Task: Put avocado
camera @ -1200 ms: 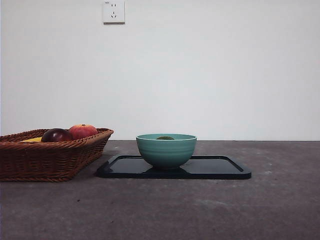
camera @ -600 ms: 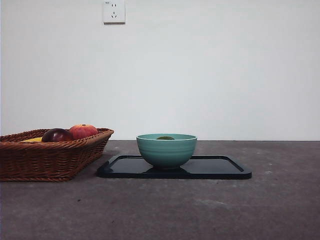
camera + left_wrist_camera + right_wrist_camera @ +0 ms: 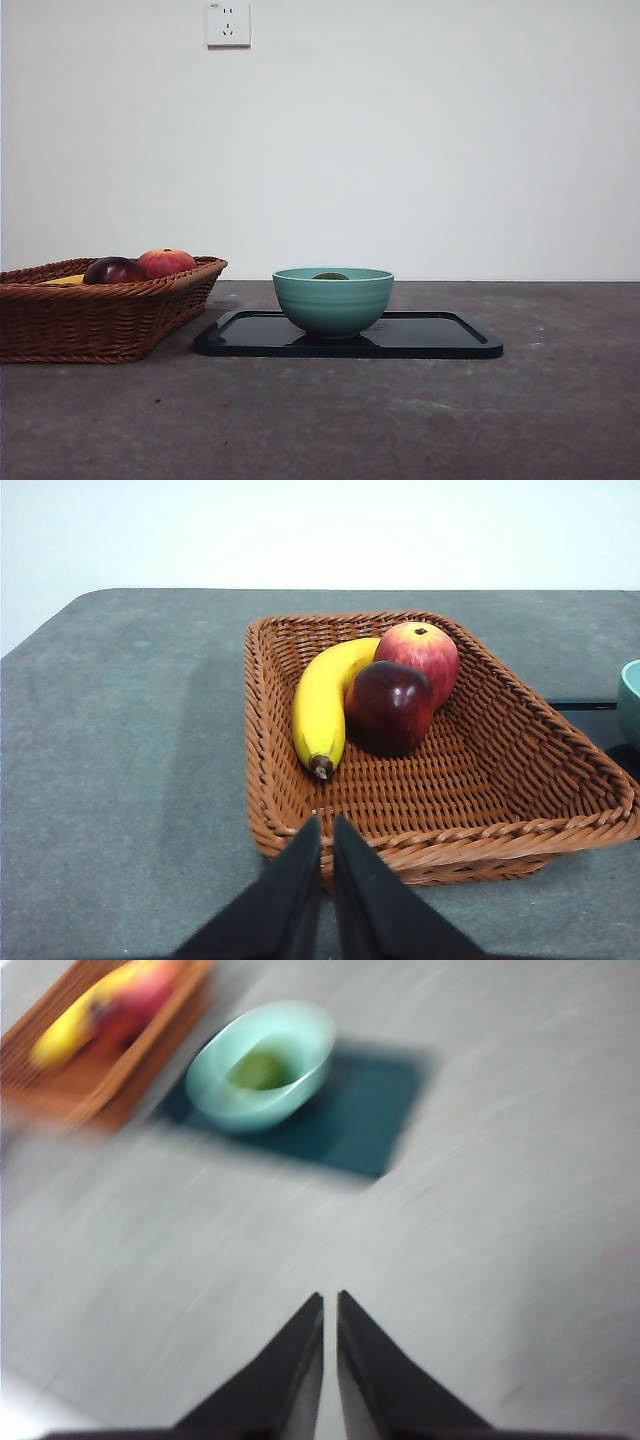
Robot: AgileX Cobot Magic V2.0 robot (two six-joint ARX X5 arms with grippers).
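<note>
The avocado lies inside the teal bowl; only its dark-green top shows over the rim in the front view. In the blurred right wrist view the avocado rests at the bottom of the bowl. My right gripper is shut, empty, high above bare table and well away from the bowl. My left gripper is shut and empty, hovering just outside the near rim of the wicker basket. Neither arm appears in the front view.
The bowl stands on a black tray. The wicker basket at the left holds a banana, a dark maroon fruit and a red-orange fruit. A wall socket is on the back wall.
</note>
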